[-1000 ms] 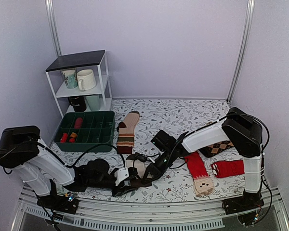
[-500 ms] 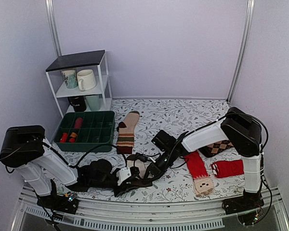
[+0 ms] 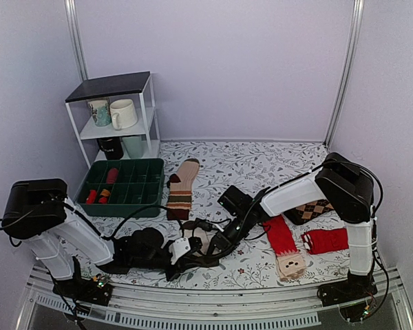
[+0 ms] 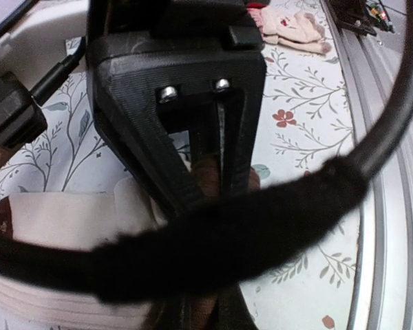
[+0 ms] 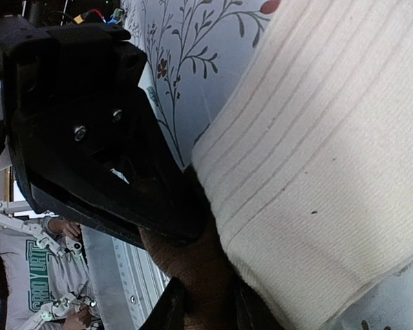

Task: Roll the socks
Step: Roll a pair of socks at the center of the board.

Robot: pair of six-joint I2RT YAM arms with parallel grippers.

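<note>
The cream-white sock [image 3: 198, 237] lies near the table's front edge between both arms. In the right wrist view its ribbed cream body [image 5: 316, 158] fills the right side, and its brown end [image 5: 196, 265] sits between my right gripper's fingers [image 5: 206, 306], which are opening. My left gripper [image 3: 195, 253] meets my right gripper [image 3: 210, 249] at that same end. In the left wrist view a blurred black cable crosses in front. Below it, brown cloth shows between my left gripper's own jaws [image 4: 199, 313], shut on it. The cream body [image 4: 55, 213] lies to the left.
A tan striped sock [image 3: 181, 187] lies mid-table beside a green divided tray [image 3: 122, 185]. A white shelf [image 3: 117, 113] with mugs stands back left. Red socks [image 3: 281, 236] [image 3: 325, 240] and an argyle piece [image 3: 313, 210] lie to the right. The table's metal front rail [image 4: 392, 206] is close by.
My left arm has slid a little to the right, closer against the right gripper. Less of the sock shows between them. The right arm has barely moved.
</note>
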